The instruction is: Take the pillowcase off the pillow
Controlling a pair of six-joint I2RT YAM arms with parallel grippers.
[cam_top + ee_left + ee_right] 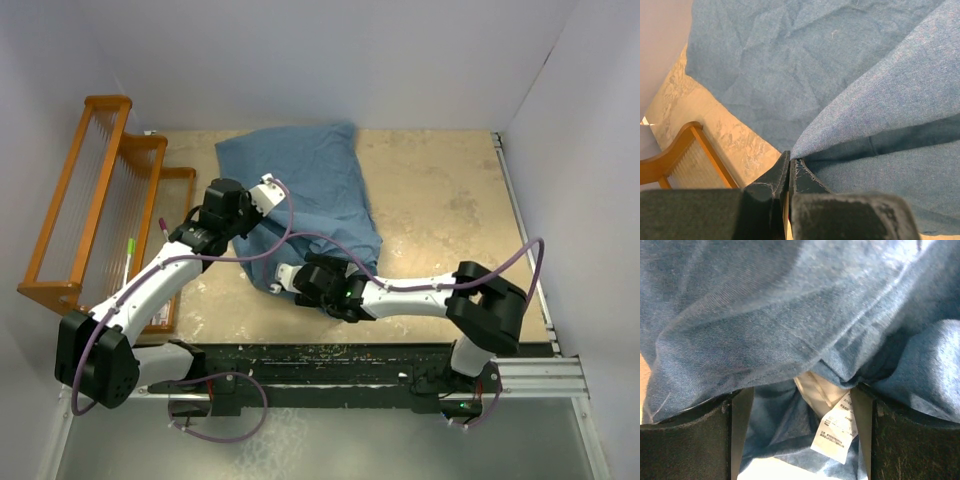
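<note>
Pillowcase (310, 185) ran lengthwise from the table's (440, 200) far edge to its mouth, nearest our right gripper (801, 407), whose fingers were spread around the pillow's (812, 387) tag (837, 432). Our left gripper (790, 165) pinched a left-side fold.

Left hand (791, 161) pinched, right hand (802, 397) spread

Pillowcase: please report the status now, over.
Left gripper shut on pillowcase fold. Right gripper open at its mouth, white tag between the jaws. Pillow almost all inside. Wooden rack at left, not blocking.
</note>
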